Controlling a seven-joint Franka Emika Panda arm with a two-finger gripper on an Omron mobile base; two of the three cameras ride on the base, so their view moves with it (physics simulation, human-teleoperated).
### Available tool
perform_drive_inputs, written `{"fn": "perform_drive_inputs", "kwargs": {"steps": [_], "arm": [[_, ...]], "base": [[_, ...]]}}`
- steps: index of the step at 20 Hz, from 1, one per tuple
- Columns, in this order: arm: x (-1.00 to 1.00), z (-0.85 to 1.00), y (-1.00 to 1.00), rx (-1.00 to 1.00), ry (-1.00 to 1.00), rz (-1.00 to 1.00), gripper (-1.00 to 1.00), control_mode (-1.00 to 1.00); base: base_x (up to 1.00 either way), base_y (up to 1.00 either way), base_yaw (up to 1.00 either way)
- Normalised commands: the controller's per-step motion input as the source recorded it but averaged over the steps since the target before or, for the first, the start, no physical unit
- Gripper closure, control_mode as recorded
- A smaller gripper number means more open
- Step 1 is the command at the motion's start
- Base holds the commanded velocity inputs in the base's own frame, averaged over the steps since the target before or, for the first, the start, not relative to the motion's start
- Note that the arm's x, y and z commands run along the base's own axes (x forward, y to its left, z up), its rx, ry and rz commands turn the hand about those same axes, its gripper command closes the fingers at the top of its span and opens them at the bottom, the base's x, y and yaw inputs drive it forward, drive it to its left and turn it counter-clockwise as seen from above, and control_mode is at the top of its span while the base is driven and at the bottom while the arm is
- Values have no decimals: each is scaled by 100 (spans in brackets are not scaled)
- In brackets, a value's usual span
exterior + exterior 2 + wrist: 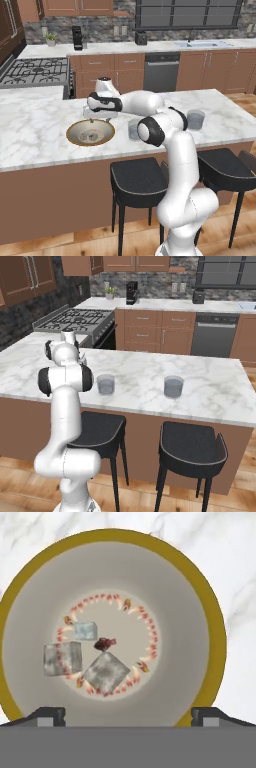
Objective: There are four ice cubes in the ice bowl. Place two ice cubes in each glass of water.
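The ice bowl, wide with a golden-brown rim, lies directly below my hand. On its patterned floor rest three ice cubes: a small pale one, a larger grey one and a tilted grey one. My gripper is open above the bowl, its two fingertips wide apart and nothing between them. From the left base the gripper hovers over the bowl's far edge. One glass of water stands just right of the bowl, partly behind my arm; the other is farther right. Both glasses stand upright.
The bowl and glasses sit on a marble island counter. Two dark stools stand at its near side. A stove is at the back left, a dishwasher behind.
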Motion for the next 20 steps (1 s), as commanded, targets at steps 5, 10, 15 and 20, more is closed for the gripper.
{"fn": "perform_drive_inputs", "kwargs": {"steps": [5,10,15,20], "arm": [[0,-3,0,-2,8,23,-100,-100],[0,0,4,-8,12,37,-100,-100],[2,-5,6,-7,2,30,-100,-100],[7,-9,11,0,-10,1,-100,-100]], "base": [[0,0,0],[0,0,0],[0,0,0],[0,0,0]]}}
